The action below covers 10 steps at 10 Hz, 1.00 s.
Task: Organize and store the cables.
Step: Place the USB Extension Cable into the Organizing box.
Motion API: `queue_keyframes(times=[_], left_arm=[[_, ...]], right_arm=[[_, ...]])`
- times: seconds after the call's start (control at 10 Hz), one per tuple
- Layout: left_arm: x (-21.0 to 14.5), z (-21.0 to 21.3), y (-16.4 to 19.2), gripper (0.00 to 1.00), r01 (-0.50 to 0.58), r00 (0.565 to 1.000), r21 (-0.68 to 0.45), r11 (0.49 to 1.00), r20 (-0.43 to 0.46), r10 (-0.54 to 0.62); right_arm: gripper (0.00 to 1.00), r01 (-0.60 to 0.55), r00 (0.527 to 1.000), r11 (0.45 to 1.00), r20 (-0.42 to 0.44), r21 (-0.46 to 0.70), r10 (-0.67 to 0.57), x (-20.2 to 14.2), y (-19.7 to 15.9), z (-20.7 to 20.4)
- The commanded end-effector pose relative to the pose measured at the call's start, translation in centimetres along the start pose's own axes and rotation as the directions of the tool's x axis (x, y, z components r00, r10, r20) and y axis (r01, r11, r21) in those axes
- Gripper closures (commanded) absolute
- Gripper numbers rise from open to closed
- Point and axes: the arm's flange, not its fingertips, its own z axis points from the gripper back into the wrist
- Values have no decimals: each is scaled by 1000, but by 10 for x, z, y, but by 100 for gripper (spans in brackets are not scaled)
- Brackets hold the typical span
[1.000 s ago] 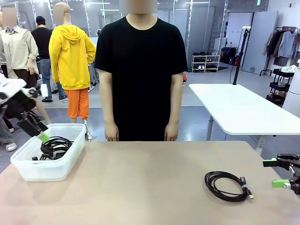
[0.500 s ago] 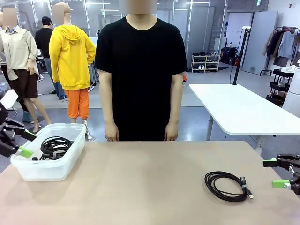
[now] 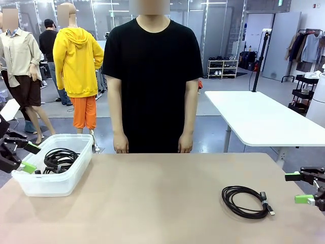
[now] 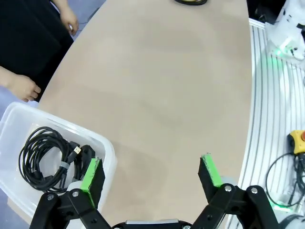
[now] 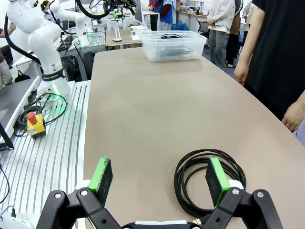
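Note:
A black cable coil (image 3: 246, 201) lies flat on the tan table (image 3: 162, 203) at the right. My right gripper (image 3: 297, 187) stands open just right of it. In the right wrist view that coil (image 5: 180, 177) lies under and beyond the right finger of the open gripper (image 5: 158, 169). Other coiled cables (image 3: 60, 158) lie in a clear plastic bin (image 3: 51, 185) at the table's left. My left gripper (image 3: 30, 157) hangs open and empty at the bin's left rim. Its wrist view shows the gripper (image 4: 150, 167), the bin (image 4: 107, 152) and the cables in it (image 4: 43, 160).
A person in a black shirt stands at the far edge, hands (image 3: 121, 147) hanging down. A white table (image 3: 254, 117) stands behind at the right. Slatted rails with a red stop button (image 5: 32, 119) and loose wires run along my side of the table.
My left gripper has drawn back a little to the left, still at the bin's left rim. The right gripper and the coil have stayed still.

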Motion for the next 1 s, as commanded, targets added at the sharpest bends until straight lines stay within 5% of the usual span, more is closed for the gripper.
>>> queue_keyframes(times=[0.0, 0.1, 0.4, 0.9], left_arm=[[-1, 2, 3, 0, -22, 1000, 2, 1000, -1, 22], [-1, 2, 3, 0, -22, 1000, 2, 1000, -1, 22], [-1, 2, 3, 0, -22, 1000, 2, 1000, -1, 22], [-1, 2, 3, 0, -22, 1000, 2, 1000, -1, 22]], right_arm=[[0, -8, 1000, 1000, -5, 0, 8, 4, 4, 2], [0, -23, 1000, 1000, -10, 3, 23, 11, 9, 4], [0, -127, 953, 991, -273, 46, 135, 55, 26, -4], [0, -64, 857, 997, -515, -45, 32, 99, 16, -25]])
